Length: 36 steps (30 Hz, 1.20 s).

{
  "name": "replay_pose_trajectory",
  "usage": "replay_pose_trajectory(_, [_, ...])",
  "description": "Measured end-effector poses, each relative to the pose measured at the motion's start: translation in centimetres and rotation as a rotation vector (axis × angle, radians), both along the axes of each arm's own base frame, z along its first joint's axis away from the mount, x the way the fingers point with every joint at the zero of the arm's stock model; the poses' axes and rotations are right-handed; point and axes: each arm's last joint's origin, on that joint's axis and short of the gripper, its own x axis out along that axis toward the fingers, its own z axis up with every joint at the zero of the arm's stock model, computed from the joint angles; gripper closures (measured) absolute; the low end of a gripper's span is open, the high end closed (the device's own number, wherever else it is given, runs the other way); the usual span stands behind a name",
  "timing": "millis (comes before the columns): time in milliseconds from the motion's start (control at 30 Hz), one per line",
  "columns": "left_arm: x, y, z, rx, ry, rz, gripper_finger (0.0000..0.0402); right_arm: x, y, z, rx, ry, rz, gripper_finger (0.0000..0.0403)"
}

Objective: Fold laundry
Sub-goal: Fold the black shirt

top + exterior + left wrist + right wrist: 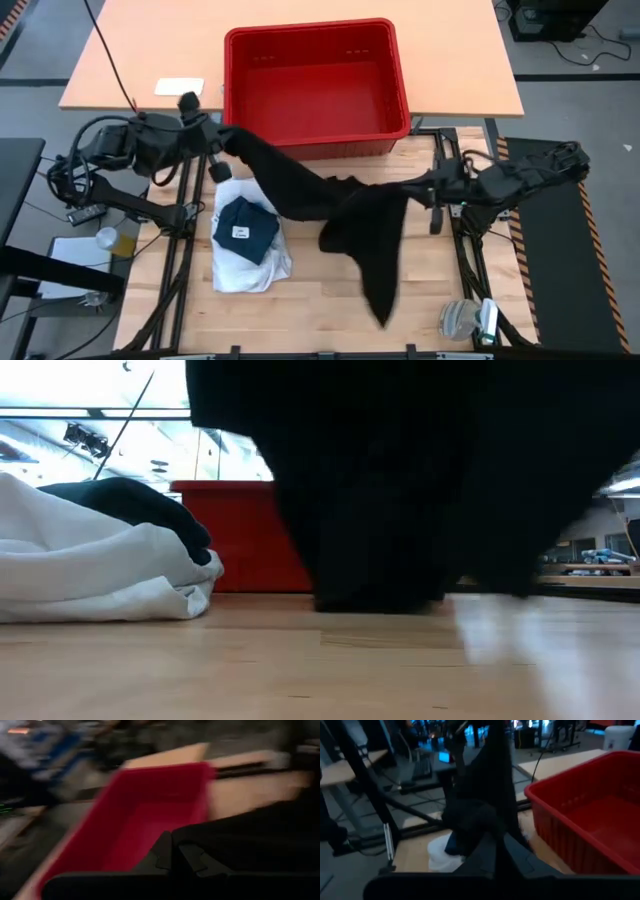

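The large black garment (330,200) hangs stretched between both arms above the table (330,300). The left gripper (222,140) is positioned just in front of the near left corner of the red crate (316,80), with its jaws closed on one end of the garment. The right gripper (415,188) is positioned near the right edge of the table, in front of the crate's near right corner, with its jaws closed on the opposite part of the same garment. Between the two grip points the cloth runs as a dark diagonal band; from the right-hand grip a wide section drops and narrows toward the front of the table. In the low view this hanging section fills most of the frame and its lower edge sits at the table surface. A white shirt (250,262) lies on the left portion of the table, in front of the left gripper, with a folded dark garment (245,228) bearing a small white label resting on top of it. The crate stands at the far side of the work area, and nothing is visible inside it from above. A clear plastic container (462,318) stands at the front right corner.
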Motion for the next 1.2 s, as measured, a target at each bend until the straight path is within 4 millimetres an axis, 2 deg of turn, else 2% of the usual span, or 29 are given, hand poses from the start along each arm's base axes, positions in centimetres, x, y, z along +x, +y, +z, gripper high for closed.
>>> replay_pose_trajectory(167, [0.6,-0.9,-1.8,-0.226,0.117,-0.258,0.0395,-0.4,0.2,0.0,0.008,-0.003,0.003,0.0387])
replay_pose_trajectory(333, [2.3,-3.0,-4.2,-0.442,0.217,-0.485,0.0395,-1.1,1.5,0.8,0.083,-0.055,0.273,0.0387])
replay_pose_trajectory(433, [3.4,-5.0,-5.2,-0.474,0.283,-0.597,0.0395,-1.0,2.4,1.0,0.107,-0.066,0.387,0.0387])
replay_pose_trajectory(533, [4.3,-7.2,-5.6,-0.427,0.319,-0.706,0.0395,-1.0,3.5,0.7,0.106,-0.042,0.518,0.0387])
replay_pose_trajectory(667, [3.5,-9.1,-5.4,-0.266,0.288,-0.663,0.0395,-1.8,5.5,0.7,0.007,-0.060,0.757,0.0387])
replay_pose_trajectory(800, [1.8,-9.9,-5.5,-0.166,0.301,-0.538,0.0395,-3.2,6.2,1.1,-0.003,-0.089,0.793,0.0387])
replay_pose_trajectory(1067, [-0.8,-9.7,-7.2,-0.315,0.488,-0.399,0.0395,-4.4,6.7,1.2,0.091,-0.065,0.816,0.0387])
replay_pose_trajectory(1200, [-1.4,-10.3,-7.4,-0.456,0.536,-0.434,0.0395,-4.4,6.6,1.2,0.107,-0.067,0.758,0.0387])
